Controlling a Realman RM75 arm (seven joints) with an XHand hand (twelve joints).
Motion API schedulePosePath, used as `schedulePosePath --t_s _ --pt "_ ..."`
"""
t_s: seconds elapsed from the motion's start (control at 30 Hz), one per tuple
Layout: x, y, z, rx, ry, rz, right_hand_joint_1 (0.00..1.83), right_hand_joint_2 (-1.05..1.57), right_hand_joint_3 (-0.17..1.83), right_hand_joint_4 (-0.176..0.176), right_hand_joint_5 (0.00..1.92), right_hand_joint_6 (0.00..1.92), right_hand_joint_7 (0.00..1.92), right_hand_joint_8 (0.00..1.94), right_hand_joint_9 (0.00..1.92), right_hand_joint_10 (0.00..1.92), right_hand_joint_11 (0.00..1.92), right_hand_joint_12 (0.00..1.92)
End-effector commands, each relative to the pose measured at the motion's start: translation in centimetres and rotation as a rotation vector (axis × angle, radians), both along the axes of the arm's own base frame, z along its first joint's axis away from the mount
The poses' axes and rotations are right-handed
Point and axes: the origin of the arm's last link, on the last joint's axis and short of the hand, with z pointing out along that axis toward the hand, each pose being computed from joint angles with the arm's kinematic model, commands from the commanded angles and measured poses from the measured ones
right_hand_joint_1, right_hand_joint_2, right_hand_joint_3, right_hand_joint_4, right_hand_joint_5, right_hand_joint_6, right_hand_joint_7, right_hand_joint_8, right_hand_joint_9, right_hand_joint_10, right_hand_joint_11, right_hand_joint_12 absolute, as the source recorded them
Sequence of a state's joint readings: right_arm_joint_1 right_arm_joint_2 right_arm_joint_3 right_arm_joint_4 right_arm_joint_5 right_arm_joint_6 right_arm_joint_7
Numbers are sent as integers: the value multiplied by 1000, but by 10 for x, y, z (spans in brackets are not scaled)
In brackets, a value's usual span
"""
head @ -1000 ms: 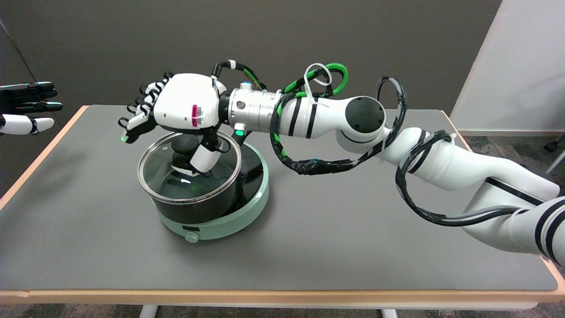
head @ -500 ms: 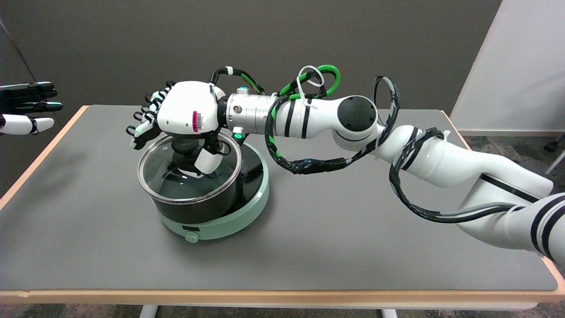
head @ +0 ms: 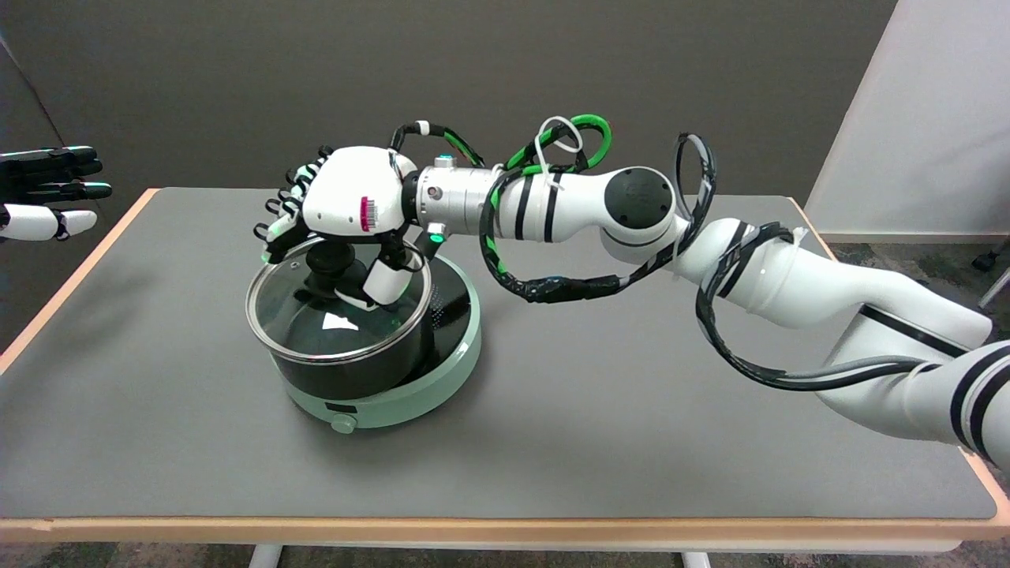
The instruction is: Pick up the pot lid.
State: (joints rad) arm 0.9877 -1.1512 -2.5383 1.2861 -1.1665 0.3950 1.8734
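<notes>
While behind hand (head: 347,207): lid knob (head: 330,260), partly.

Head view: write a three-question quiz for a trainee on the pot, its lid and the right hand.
1. True or false: the round glass pot lid with the metal rim lies flat on the grey table.
2. On what does the black pot stand? A. a wooden board B. a round mint-green cooker base C. the bare table
3. Fill in: the white-and-black right hand is directly above the lid's black ____.

Key:
1. False; it sits on the pot.
2. B
3. knob; the fingers curl down beside it, but a firm grip cannot be confirmed.
</notes>
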Motion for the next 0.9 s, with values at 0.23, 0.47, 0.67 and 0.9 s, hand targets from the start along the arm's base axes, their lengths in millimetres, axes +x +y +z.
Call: schedulePosePath --t_s 0.23,0.47,0.67,0.9 --pt "4 -2 21 -29 34 27 944 589 1038 121 552 297 569 165 562 377 416 815" --pt "8 -1 20 -20 35 37 948 591 1038 122 554 299 579 167 568 382 417 817" --pt "9 0 14 -8 27 34 947 594 1040 123 555 300 582 168 572 385 418 820" --pt "10 1 10 0 21 32 942 597 1040 124 556 302 584 169 577 389 420 823"
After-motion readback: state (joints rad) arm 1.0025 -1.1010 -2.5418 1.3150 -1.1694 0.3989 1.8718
